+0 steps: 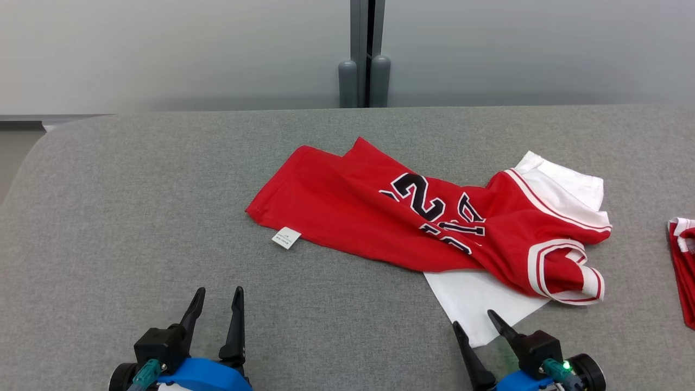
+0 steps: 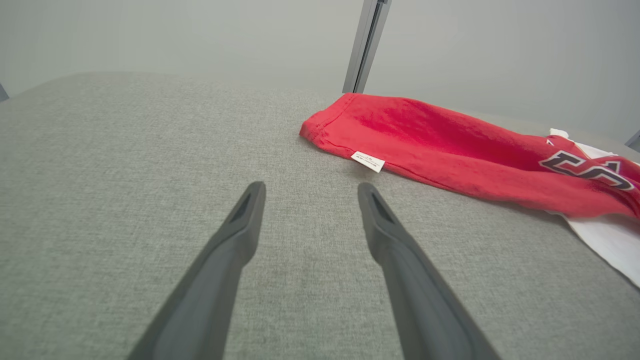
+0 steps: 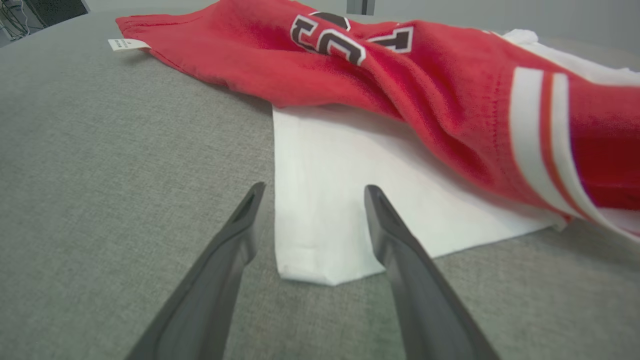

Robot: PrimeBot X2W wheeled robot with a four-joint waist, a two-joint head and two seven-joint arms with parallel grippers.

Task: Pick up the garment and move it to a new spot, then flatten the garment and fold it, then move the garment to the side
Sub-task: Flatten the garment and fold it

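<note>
A red jersey, the garment (image 1: 380, 212), lies crumpled across the middle of the grey table, with black-and-white numbers, white-striped armholes and a small white tag at its left hem. It rests partly on a white cloth (image 1: 478, 298). My left gripper (image 1: 219, 300) is open at the lower left, short of the garment (image 2: 450, 145); its fingers (image 2: 240, 230) hover over bare table. My right gripper (image 1: 473, 319) is open at the lower right, its tips just above the near corner of the white cloth (image 3: 325, 210), below the garment (image 3: 400, 80).
The grey fabric-covered table (image 1: 136, 217) has wide bare room on its left half. Another red-and-white garment (image 1: 685, 260) lies at the right edge. A grey wall with a vertical post (image 1: 365, 54) stands behind the table's far edge.
</note>
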